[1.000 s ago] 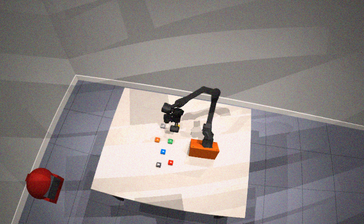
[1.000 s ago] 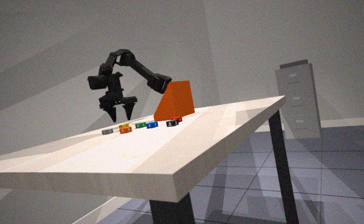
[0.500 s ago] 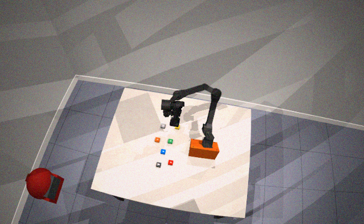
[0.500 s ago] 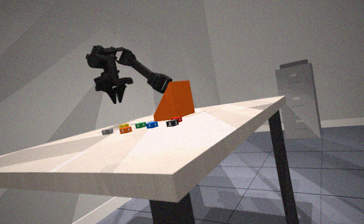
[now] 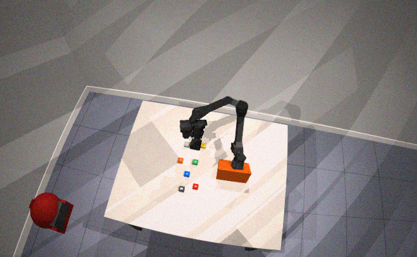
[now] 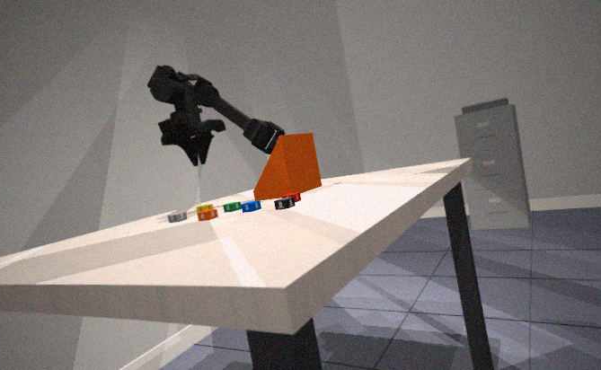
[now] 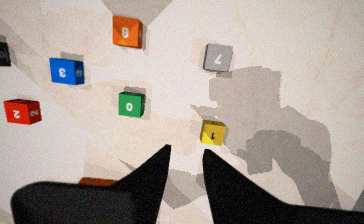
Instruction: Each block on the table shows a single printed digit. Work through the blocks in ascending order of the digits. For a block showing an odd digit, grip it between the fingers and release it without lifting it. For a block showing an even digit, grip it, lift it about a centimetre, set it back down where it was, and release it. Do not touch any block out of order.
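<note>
"Big orange mount (image 5: 232,174) (image 6: 293,170) there, our landmark, on the tabletop (image 5: 254,210) (image 6: 164,261). And the gripper (image 5: 195,144) (image 6: 199,161) (image 7: 187,152)?"

"Up in the air, out from the mount, fingers narrow, nothing between them!"

"The blocks?"

"All down, off to one side of the mount! Yellow 1 (image 5: 204,145) (image 6: 204,207) (image 7: 213,133), green 0 (image 5: 195,161) (image 6: 232,207) (image 7: 131,105) and red 2 (image 5: 195,186) (image 6: 293,195) (image 7: 22,112) nearer it; grey, seemingly a 7 (image 5: 186,144) (image 6: 177,216) (image 7: 217,58), farther out."
</note>
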{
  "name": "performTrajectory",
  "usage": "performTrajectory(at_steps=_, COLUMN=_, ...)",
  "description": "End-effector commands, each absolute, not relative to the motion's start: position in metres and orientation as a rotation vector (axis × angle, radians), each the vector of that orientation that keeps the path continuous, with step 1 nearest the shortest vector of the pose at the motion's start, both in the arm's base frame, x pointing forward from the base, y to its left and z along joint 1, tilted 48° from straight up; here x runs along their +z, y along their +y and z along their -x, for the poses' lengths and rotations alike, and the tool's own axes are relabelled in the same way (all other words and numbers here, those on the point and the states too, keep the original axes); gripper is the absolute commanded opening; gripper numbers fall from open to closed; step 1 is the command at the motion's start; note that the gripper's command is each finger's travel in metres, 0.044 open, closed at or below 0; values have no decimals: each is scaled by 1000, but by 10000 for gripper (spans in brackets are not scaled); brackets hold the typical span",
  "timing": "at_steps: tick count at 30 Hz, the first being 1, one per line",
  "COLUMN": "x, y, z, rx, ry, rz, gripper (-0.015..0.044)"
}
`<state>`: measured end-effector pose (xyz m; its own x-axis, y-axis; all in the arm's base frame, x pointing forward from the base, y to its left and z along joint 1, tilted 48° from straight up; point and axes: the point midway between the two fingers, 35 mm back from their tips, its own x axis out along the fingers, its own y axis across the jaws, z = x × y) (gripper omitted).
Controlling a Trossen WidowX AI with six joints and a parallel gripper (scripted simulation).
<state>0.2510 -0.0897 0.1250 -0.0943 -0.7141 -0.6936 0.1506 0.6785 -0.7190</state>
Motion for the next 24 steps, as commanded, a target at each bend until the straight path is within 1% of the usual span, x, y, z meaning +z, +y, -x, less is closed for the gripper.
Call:
performTrajectory(at_steps=1, x=83, y=-45, z=-273, rx=-734, ry=1511, rz=468, gripper=120)
performTrajectory(at_steps=6, x=25, y=11, z=-282, rx=-733, ry=1521, rz=462, gripper=120)
performTrajectory(at_steps=11, x=-36, y=59, z=-271, rx=-768, ry=1516, rz=492, gripper=120)
performTrajectory(at_steps=14, x=-58, y=73, z=-263, rx=-786, ry=1510, rz=506, gripper=120)
performTrajectory(at_steps=19, x=-62, y=76, z=-261, rx=-789, ry=1508, rz=509, gripper=120)
performTrajectory(at_steps=21, x=-72, y=66, z=-261, rx=-788, ry=1508, rz=508, gripper=172)
performTrajectory(at_steps=24, x=-108, y=26, z=-255, rx=-790, ry=1507, rz=510, gripper=251)
